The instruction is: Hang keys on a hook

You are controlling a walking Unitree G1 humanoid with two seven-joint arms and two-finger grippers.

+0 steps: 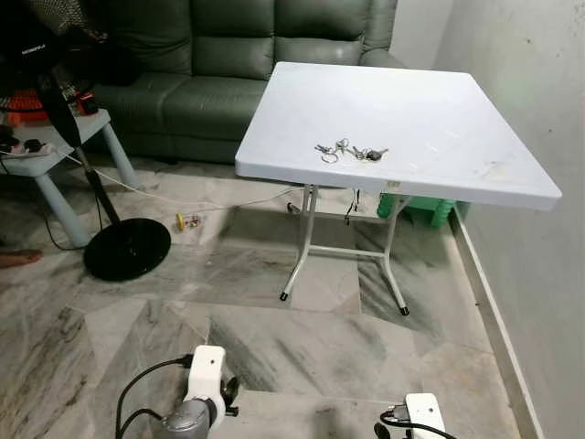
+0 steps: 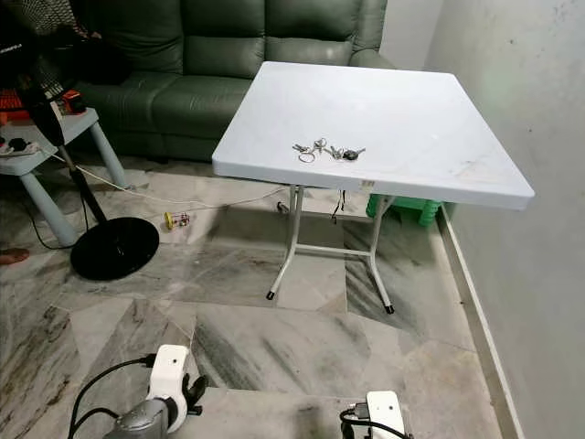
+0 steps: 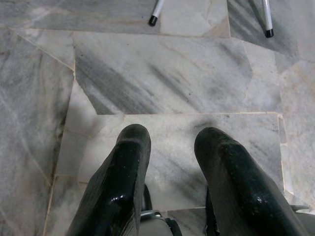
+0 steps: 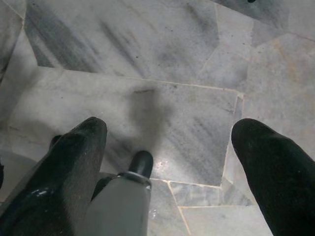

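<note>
**Left eye view: keys wait on the table, both grippers low and empty**

Left eye view shows the keys [image 1: 350,152] lying in a loose bunch near the front edge of the white folding table [image 1: 430,110], well ahead of and above both sets of fingers. The left gripper [image 3: 172,147] points down at the marble floor [image 3: 162,73] with its fingers spread and nothing between them; the right gripper [image 4: 170,147] is likewise wide apart over bare floor. No hook can be made out. I judge the step to be the approach: close in squarely on the table's front edge, stop short of its legs [image 1: 297,247], then raise one gripper over the bunch.
</note>
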